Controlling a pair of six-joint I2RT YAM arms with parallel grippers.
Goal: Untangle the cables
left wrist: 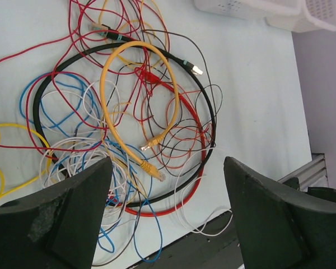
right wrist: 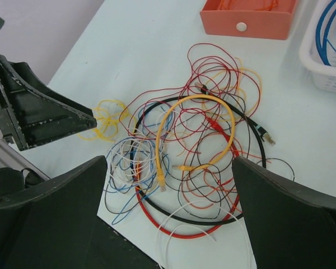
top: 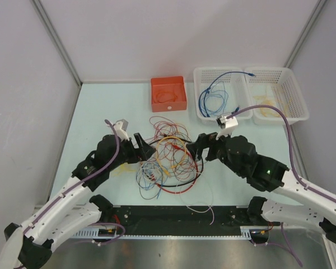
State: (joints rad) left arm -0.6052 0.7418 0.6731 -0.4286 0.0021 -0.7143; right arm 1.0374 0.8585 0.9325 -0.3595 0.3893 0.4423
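The cables (top: pixel 168 159) lie in one loose tangle on the table between my two grippers: thin red, orange, blue, white and black loops, with a thick black ring and a thick red cable. In the left wrist view a yellow patch cable (left wrist: pixel 103 89) with plug ends (left wrist: pixel 152 170) lies on top of the pile. It also shows in the right wrist view (right wrist: pixel 197 98), above the thick red cable (right wrist: pixel 190 234). My left gripper (top: pixel 145 147) (left wrist: pixel 168 162) is open and empty over the tangle's left side. My right gripper (top: pixel 196 147) (right wrist: pixel 169 162) is open and empty over its right side.
An orange box (top: pixel 168 93) (right wrist: pixel 249 19) stands behind the tangle. Two white baskets stand at the back right, one (top: pixel 221 92) holding a blue cable, the other (top: pixel 277 95) a pale yellow one. Thin yellow loops (right wrist: pixel 103 120) lie left of the pile. A black rail (top: pixel 173 216) runs along the near edge.
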